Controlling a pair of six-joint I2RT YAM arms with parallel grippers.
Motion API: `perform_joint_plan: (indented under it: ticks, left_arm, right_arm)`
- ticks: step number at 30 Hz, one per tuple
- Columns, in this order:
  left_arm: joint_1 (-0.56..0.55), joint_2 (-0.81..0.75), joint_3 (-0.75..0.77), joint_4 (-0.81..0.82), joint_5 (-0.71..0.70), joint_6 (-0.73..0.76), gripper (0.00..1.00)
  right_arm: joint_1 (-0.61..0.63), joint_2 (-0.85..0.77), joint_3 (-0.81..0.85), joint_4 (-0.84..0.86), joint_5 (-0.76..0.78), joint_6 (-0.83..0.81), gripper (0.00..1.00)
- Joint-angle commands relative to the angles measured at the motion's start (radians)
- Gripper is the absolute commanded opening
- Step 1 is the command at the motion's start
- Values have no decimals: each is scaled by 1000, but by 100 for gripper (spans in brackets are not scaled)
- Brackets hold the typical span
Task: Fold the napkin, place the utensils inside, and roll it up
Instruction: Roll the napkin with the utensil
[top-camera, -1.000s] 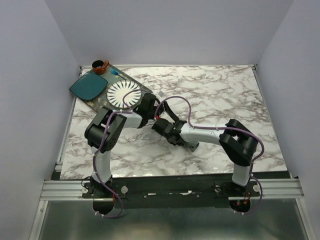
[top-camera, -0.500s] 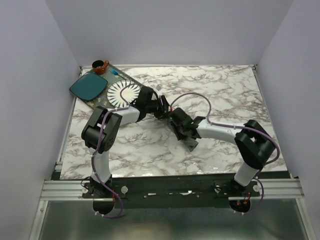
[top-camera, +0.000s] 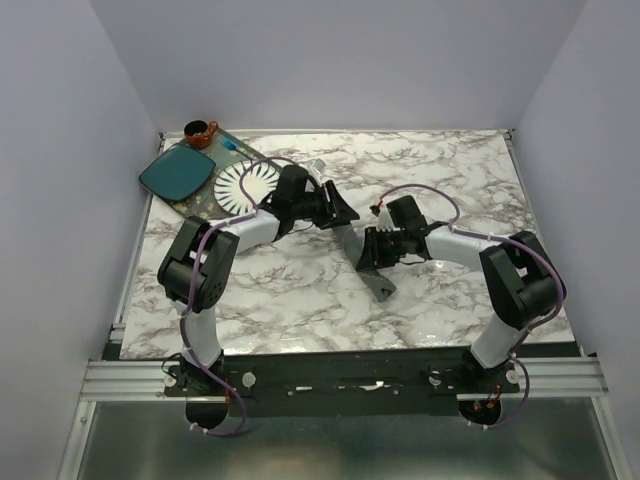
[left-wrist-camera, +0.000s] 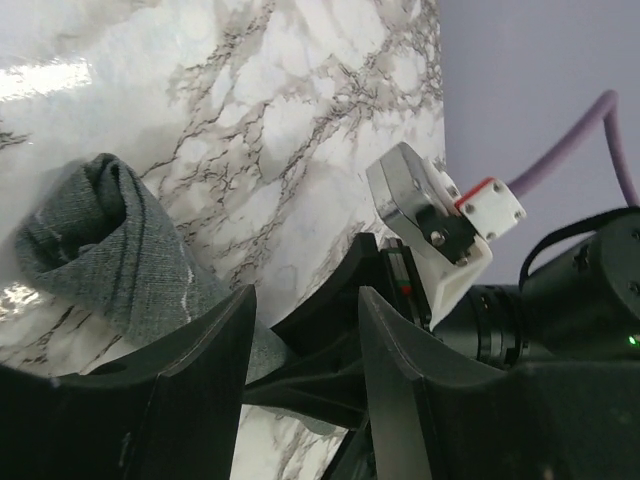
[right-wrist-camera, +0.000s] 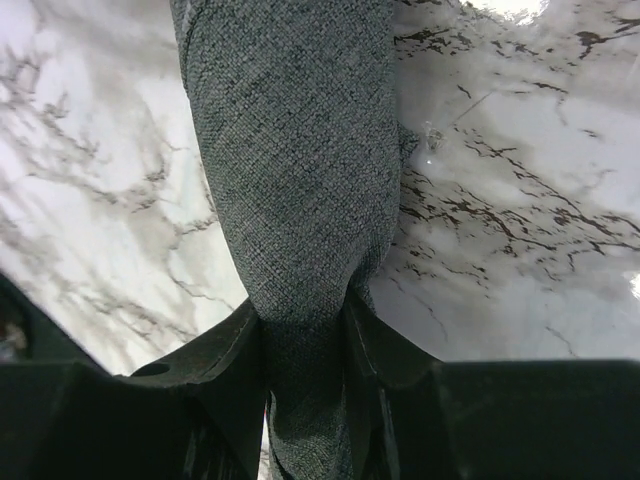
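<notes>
Right gripper (right-wrist-camera: 303, 325) is seen clamped on the rolled dark grey cloth napkin (right-wrist-camera: 290, 150), which is stretched out on the white marble-patterned table (right-wrist-camera: 500, 200). Left gripper (left-wrist-camera: 303, 310) is held parted and empty, just beside the roll's far end.
</notes>
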Motion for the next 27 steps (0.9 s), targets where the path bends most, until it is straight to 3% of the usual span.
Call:
perform_joint_plan:
  ticks: [1,10,16,22,27]
  left_arm:
    - [-20,60,-6,65,23,-32,54]
    - [-22,135,-39,74,-7,1,54]
    - [-22,149,-57,66,-28,11,53]
    - [-22,148,-56,63,-30,14,53]
    - [-20,151,-54,62,-30,16,53]
  right_arm:
    - [-66,73,-48,72,-296,48,39]
    - [-106,99,-57,96,-350,62,44]
    - [-93,19,-17,-6,-224,29,64]
    - [33,-47,95,-221,125,-22,85]
    - [214,-29,239,-368,588,-42,93]
